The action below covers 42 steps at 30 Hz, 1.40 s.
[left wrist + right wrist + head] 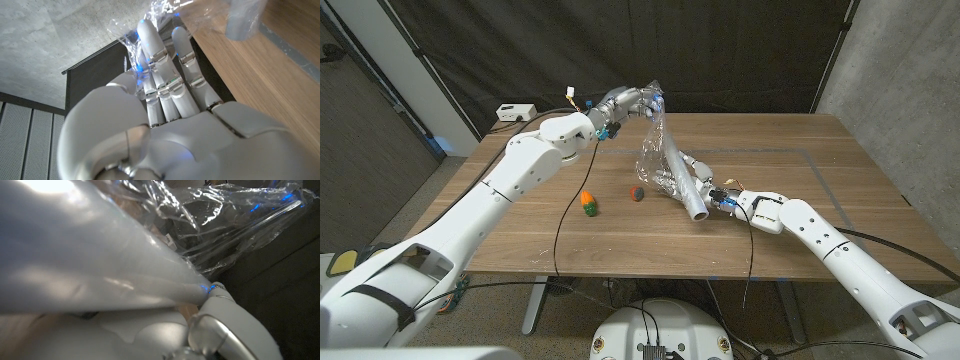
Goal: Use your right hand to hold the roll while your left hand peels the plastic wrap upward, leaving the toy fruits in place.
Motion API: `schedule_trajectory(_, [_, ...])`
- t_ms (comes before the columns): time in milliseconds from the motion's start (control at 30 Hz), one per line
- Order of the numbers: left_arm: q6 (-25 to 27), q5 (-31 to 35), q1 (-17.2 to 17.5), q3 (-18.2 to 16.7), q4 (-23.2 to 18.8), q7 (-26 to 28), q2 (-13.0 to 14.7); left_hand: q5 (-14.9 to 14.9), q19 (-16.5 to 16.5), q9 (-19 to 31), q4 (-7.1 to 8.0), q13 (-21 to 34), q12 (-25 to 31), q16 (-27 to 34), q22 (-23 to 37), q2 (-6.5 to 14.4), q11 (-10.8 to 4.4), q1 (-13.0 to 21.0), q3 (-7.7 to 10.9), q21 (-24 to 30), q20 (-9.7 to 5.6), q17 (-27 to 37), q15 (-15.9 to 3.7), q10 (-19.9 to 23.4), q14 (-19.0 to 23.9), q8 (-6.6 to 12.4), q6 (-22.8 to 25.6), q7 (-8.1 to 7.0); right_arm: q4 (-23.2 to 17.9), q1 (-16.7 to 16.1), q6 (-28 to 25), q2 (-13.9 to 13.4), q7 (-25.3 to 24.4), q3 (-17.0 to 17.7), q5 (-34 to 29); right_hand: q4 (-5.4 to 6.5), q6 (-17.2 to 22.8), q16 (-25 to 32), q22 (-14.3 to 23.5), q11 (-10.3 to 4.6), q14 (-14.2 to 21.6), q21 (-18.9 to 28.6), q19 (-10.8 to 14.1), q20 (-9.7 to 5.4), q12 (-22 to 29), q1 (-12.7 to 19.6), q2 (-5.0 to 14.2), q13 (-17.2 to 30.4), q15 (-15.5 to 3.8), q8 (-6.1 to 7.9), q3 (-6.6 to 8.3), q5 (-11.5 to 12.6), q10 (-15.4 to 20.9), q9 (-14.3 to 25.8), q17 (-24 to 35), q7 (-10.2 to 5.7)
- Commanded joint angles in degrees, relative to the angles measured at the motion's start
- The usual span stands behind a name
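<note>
**Wrap lifted off the roll, toy fruits on the table**

Head view: the left hand (625, 103) is hanging above the far middle of the wooden table (840, 160), its fingers closed on the top edge of the plastic wrap (653, 145). The wrap is stretching down as a crumpled clear sheet to the roll (682, 183), which is being held slanted above the table by the right hand. The right hand (720, 196) is sitting against the roll's near end, with its fingers curled around the roll. Two toy fruits are resting on the bare wood to the left of the roll, apart from the wrap: an orange and green one (588, 203) and a smaller red and green one (635, 193) between it and the roll. A white box (516, 113) is sitting beyond the table's far left corner.

Left wrist view: the left hand (165, 125) is showing its palm side, the fingers (150, 42) lying close together and straight, their tips pressing into a bunch of plastic wrap (157, 12). The roll (242, 20) is appearing blurred over the table (260, 85).

Right wrist view: the roll (85, 260) is lying right against the right hand (220, 325), with crinkled plastic wrap (225, 225) beyond it. Whether the fingers are wrapping the roll cannot be told here.
</note>
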Motion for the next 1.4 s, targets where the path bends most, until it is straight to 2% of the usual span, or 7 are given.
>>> schedule_trajectory(33, [-4.4,0.4,0.1,-0.1,0.9,-1.0,-1.1,0.2,0.6,0.0,-0.1,-0.1,0.4,0.4,-0.2,-0.2,-3.46,-0.3,0.62,0.4,-5.27,0.1,-0.21,3.1,0.3,-0.11,1.7,1.23,0.6,0.0,0.4,0.4,0.5,0.2,-0.3,0.42,-0.3,0.2,0.1,0.3,0.1,-0.4,0.7,0.04,0.1,-0.6,-0.01,0.3,0.61,-0.13,0.14,-0.2,0.1,0.1,0.2,0.12])
schedule_trajectory(767, [-7.3,3.1,0.4,-0.1,-0.8,0.1,-1.1,0.1,0.4,-0.3,0.12,-0.2,0.6,0.9,-1.4,-0.8,-3.7,-0.7,1.29,1.6,-5.67,-0.5,-0.24,3.3,0.4,-0.06,2.2,0.59,0.8,-0.8,2.0,0.9,1.3,0.7,-0.7,0.72,-0.2,0.3,0.2,0.25,0.1,-0.8,0.7,0.1,0.2,-1.4,0.03,0.3,0.57,0.0,0.17,-0.2,0.2,0.1,0.1,0.14])
schedule_trajectory(933, [-4.2,4.3,0.0,0.3,-2.4,1.7,0.2,0.2,0.7,-0.6,0.16,-0.6,0.7,1.0,-1.6,-1.1,-3.59,-0.9,1.44,2.0,-5.61,-0.8,-0.17,3.7,0.4,-0.03,2.7,0.42,0.6,-1.1,2.3,0.9,1.1,0.9,-0.8,0.75,-0.2,0.3,0.2,0.25,0.1,-0.9,0.7,0.15,0.2,-1.5,0.05,0.3,0.59,0.02,0.2,-0.2,0.2,0.1,0.0,0.13])
schedule_trajectory(1033, [-0.9,8.3,-0.1,1.1,-5.1,5.9,1.6,0.3,0.9,-0.9,0.17,-0.5,0.7,1.2,-1.8,-1.6,-3.07,-1.3,1.41,2.3,-5.33,-0.9,-0.02,3.5,0.5,-0.07,2.9,0.0,0.5,-1.2,2.5,0.9,1.1,0.9,-0.9,0.77,-0.2,0.3,0.2,0.28,0.1,-0.9,0.7,0.18,0.2,-1.5,0.05,0.3,0.64,0.04,0.21,-0.2,0.2,0.1,0.0,0.13])
schedule_trajectory(1167, [9.0,18.5,-1.6,4.4,-11.4,13.8,4.4,-0.2,1.1,-2.0,1.34,-0.1,0.7,2.3,-2.2,-7.9,-2.9,-6.5,-1.85,3.1,-5.12,-1.4,0.5,2.5,0.7,-1.39,0.2,-1.2,0.5,-1.3,2.7,0.9,1.4,0.9,-1.0,0.79,-0.2,0.3,0.2,0.23,0.1,-1.0,0.7,0.17,0.2,-1.6,0.05,0.3,0.6,0.07,0.23,-0.2,0.2,0.1,0.0,0.14])
schedule_trajectory(1233, [17.6,26.6,-3.0,7.9,-15.6,19.5,5.1,-0.5,0.5,-2.0,1.85,0.3,0.9,2.7,-2.2,-10.2,-2.7,-8.6,-3.27,3.1,-4.9,-1.6,0.41,2.0,0.6,-1.85,-1.3,-1.29,0.6,-1.2,2.8,0.9,1.6,0.8,-1.1,0.79,-0.2,0.3,0.2,0.23,0.1,-1.0,0.7,0.21,0.2,-1.6,0.05,0.3,0.58,0.06,0.24,-0.2,0.2,0.1,0.0,0.12])
schedule_trajectory(1400, [30.7,40.4,-5.3,14.9,-19.3,26.2,4.0,-1.2,-4.1,0.5,3.56,1.2,-1.0,1.9,-2.3,-17.1,-1.59,-16.8,-9.27,1.9,-3.25,-1.5,0.11,-5.3,-2.6,-4.56,-13.8,-0.84,0.8,-1.0,3.0,1.0,2.0,0.7,-1.4,0.81,-0.2,0.3,0.2,0.2,0.1,-1.1,0.6,0.2,0.2,-1.7,0.03,0.2,0.68,0.07,0.27,-0.2,0.2,0.1,0.0,0.1])
